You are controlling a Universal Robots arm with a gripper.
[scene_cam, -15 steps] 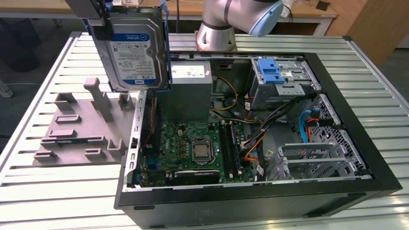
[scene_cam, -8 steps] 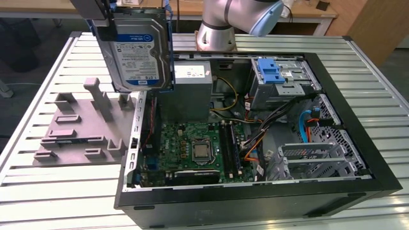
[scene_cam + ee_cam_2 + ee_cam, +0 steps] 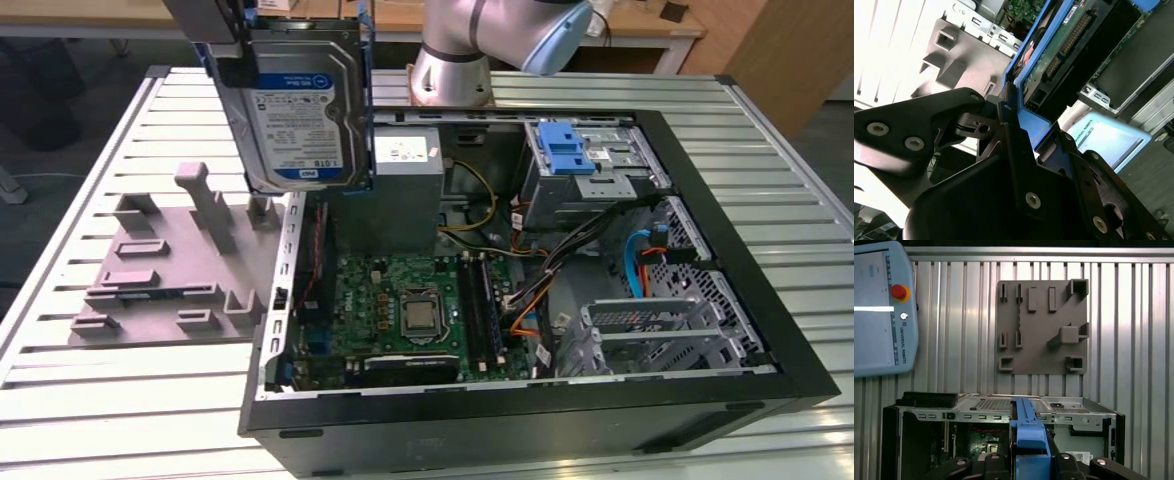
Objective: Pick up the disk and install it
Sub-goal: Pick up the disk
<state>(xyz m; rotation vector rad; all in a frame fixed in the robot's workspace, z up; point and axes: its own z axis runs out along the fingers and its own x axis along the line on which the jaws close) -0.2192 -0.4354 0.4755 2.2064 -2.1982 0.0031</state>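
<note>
The disk [image 3: 304,110] hangs upright in the air at the top of the exterior view, its label turned to that camera and its blue frame running down both long edges; you have it clear of the desk [image 3: 80,400]. Its lower end shows over the wall of the open case [image 3: 534,420] that lies next to the grey plate [image 3: 160,270]. The pincer [image 3: 1029,465] is closed on the disk; in the second wrist view its black fingers [image 3: 1009,125] press on the blue frame from both sides, and the disk's green underside faces that camera. The case lies on its side with the board [image 3: 414,300] facing up; a grey box [image 3: 407,190] stands inside it, just to the exterior view's right of the disk. A blue bracket [image 3: 567,150] sits in the cage at the far corner, well apart from the disk. In the first wrist view a pendant [image 3: 879,310] lies on the desk, apart from the plate.
</note>
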